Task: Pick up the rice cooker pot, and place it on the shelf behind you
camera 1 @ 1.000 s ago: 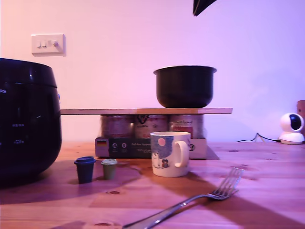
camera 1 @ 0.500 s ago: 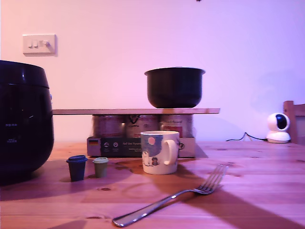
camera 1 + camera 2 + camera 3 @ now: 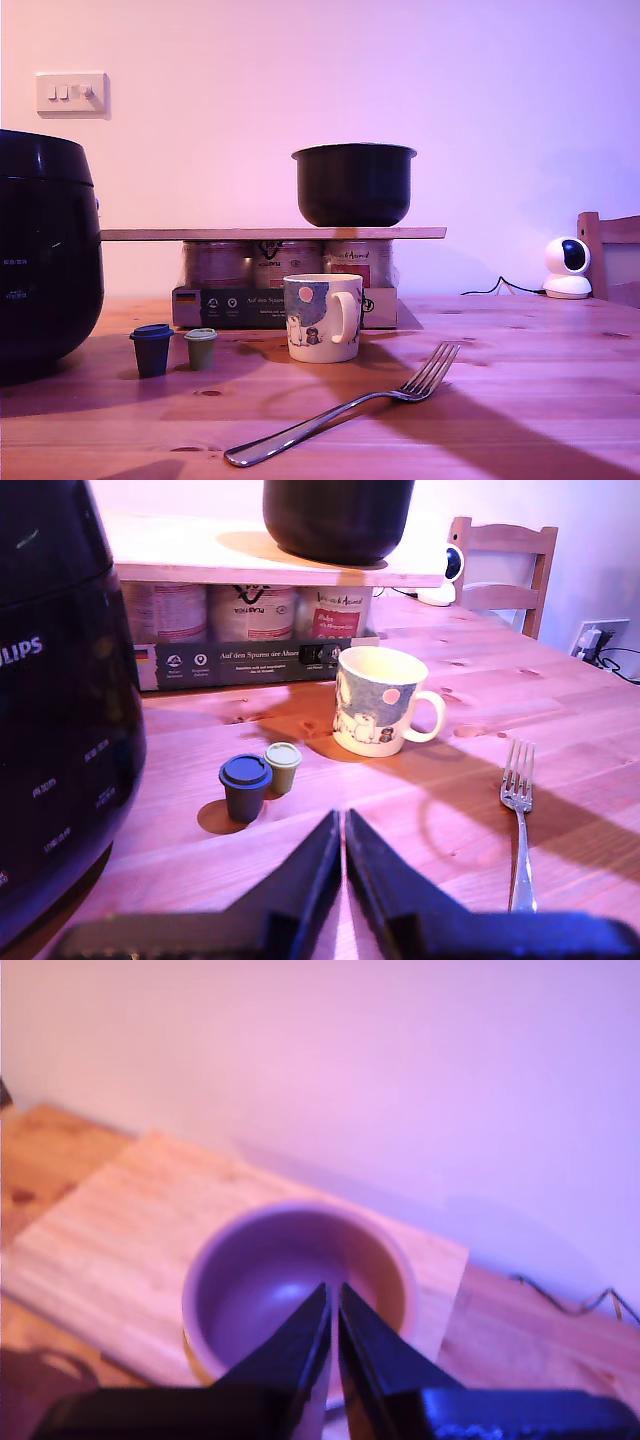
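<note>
Pot [image 3: 353, 185] sits upright on the shelf [image 3: 200, 234], toward the exterior view's right end of the plank; shelf rests on cans in a box. My second tool [image 3: 332, 1305] is above the pot's open mouth, tips pressed together, gripping nothing. My first tool [image 3: 343, 830] is low over the surface [image 3: 520, 400], tips also together and empty, pointing at mug [image 3: 379, 700] and two small cups. Fork [image 3: 345, 405] lies in front.

The cooker body [image 3: 60, 710] reads "PHILIPS", its first letter cut off.
</note>
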Controlling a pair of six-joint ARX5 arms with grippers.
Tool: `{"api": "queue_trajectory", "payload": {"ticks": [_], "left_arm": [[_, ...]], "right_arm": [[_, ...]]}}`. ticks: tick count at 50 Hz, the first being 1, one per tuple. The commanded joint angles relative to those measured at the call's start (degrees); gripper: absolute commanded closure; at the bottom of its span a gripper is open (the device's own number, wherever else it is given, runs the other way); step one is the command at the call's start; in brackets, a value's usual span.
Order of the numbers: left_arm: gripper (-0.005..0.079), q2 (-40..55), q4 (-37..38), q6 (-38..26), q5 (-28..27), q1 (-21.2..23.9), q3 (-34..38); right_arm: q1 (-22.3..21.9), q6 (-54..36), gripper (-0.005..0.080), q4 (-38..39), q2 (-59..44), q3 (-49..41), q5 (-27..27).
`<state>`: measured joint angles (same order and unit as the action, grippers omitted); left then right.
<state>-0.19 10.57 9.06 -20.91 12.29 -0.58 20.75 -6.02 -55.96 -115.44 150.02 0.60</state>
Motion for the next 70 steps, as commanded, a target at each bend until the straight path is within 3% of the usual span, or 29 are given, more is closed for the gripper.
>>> {"api": "queue_trajectory", "payload": {"ticks": [1,17,27,35,46,70], "left_arm": [[0.0761,-0.5,1.7,0.0,0.0,0.2,1.7],[0.0761,-0.5,1.7,0.0,0.0,0.2,1.7],[0.0761,-0.5,1.7,0.0,0.0,0.2,1.7],[0.0761,-0.5,1.7,0.0,0.0,0.2,1.7],[0.0761,-0.5,1.7,0.0,0.0,0.2,1.7],[0.0761,-0.5,1.7,0.0,0.0,0.2,1.7]], "right_arm": [[0.8,0.3,0.0763,1.6,1.2,0.5,0.0],[-1.1,4.0,0.0763,8.0,1.2,0.5,1.2],[-3.7,4.5,0.0763,17.0,1.8,-1.0,-2.8],[-4.8,4.7,0.0763,28.5,4.7,-11.4,-6.6],[-6.6,4.7,0.0763,37.2,8.3,-25.9,-6.9],[-10.3,4.9,0.0763,46.4,14.3,-43.8,-7.8]]}}
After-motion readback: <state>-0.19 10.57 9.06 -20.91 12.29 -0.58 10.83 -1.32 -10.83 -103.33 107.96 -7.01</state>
